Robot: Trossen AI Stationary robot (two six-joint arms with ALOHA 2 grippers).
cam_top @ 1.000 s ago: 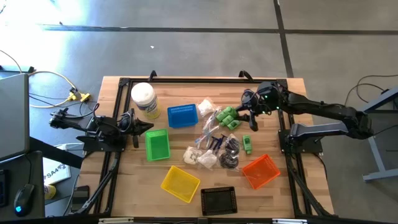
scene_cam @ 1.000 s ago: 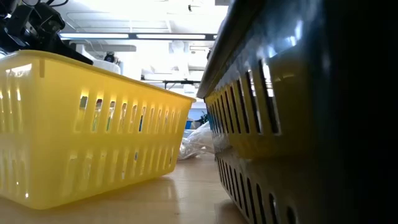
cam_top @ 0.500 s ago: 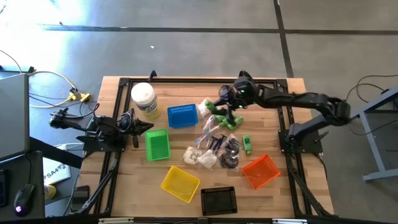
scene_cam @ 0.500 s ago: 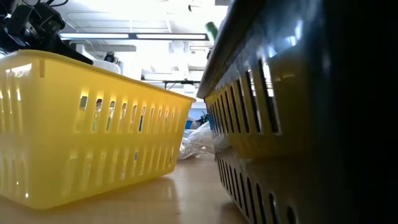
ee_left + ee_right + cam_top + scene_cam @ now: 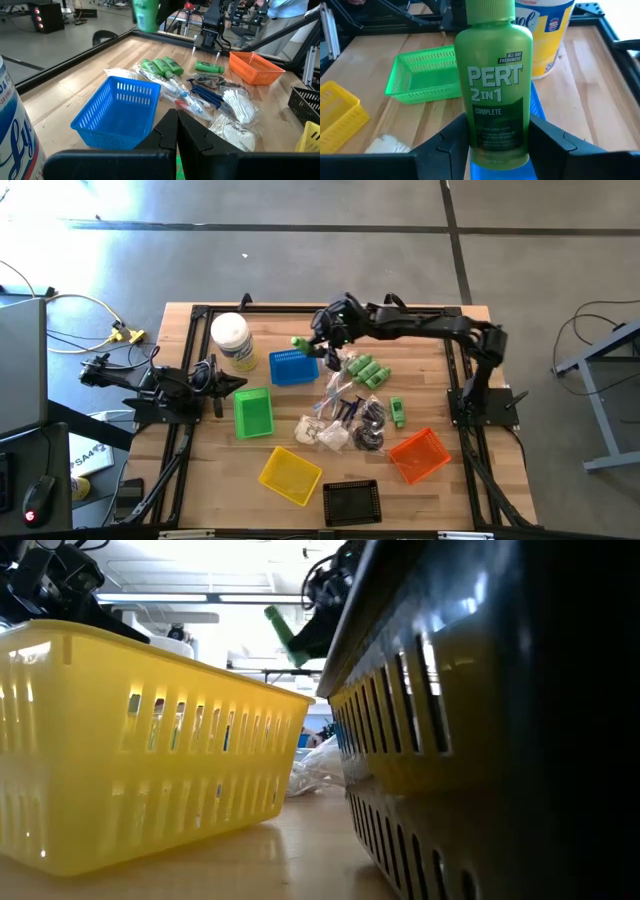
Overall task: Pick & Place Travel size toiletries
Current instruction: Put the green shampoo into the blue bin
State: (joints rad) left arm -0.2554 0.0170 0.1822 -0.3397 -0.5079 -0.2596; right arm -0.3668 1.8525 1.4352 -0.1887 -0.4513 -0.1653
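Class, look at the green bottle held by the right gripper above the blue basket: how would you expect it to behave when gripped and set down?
The green bottle, clamped in the right gripper, keeps its shape, so it is probably fairly stiff. Its glossy plastic may be slippery. Tall and narrow, it would likely tip if stood upright in the blue basket, then roll.

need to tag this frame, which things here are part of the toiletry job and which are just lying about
Job:
green bottle in the right gripper
green bottles on the table
sachets with sticks
white packets

Lying about:
white-lidded jar
black basket
left gripper, shut, idle
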